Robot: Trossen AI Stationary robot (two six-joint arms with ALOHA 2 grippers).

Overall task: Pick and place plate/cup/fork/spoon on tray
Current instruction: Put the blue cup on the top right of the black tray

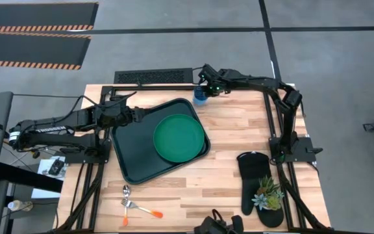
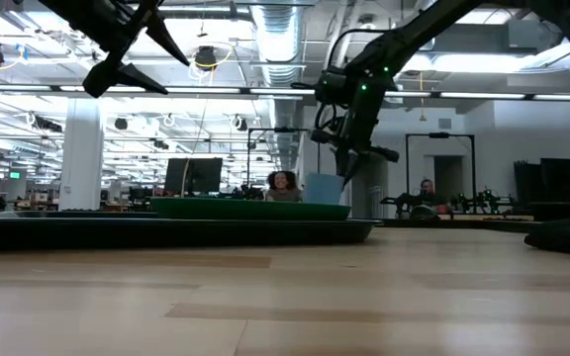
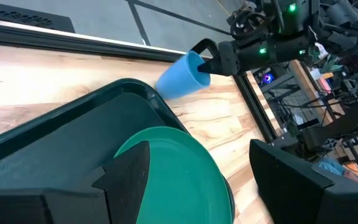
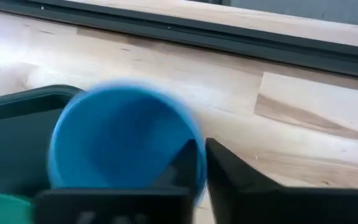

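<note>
A wooden table (image 1: pixel 239 136) is set on a grey concrete floor, and in the low view a bright hall with screens and seated people is seen behind it. The cup (image 1: pixel 200 97) is found at the table's far edge, just beyond the tray's far corner, and is seen tilted in the left wrist view (image 3: pixel 180 76). Its rim is pinched by the right gripper (image 1: pixel 204 88): in the right wrist view one dark finger (image 4: pixel 182 165) is seen inside the blue wall and the other outside it, the two drawn together on the cup (image 4: pixel 120 137). Whether the cup is touching the table cannot be told.

Beside the cup the tray (image 1: pixel 132 153) is laid askew on the wood, and the plate (image 1: pixel 178 138) is seated in its right half, overlapping the rim there. The left gripper (image 1: pixel 141 114) is held above the tray's far left part, its fingers spread apart and nothing between them.

At the near edge the fork (image 1: pixel 141 208) and the spoon (image 1: pixel 126 192) are laid together on the wood, well apart from both grippers. A black oven mitt (image 1: pixel 253 179) and a small plant (image 1: pixel 268 194) are placed at the right.
</note>
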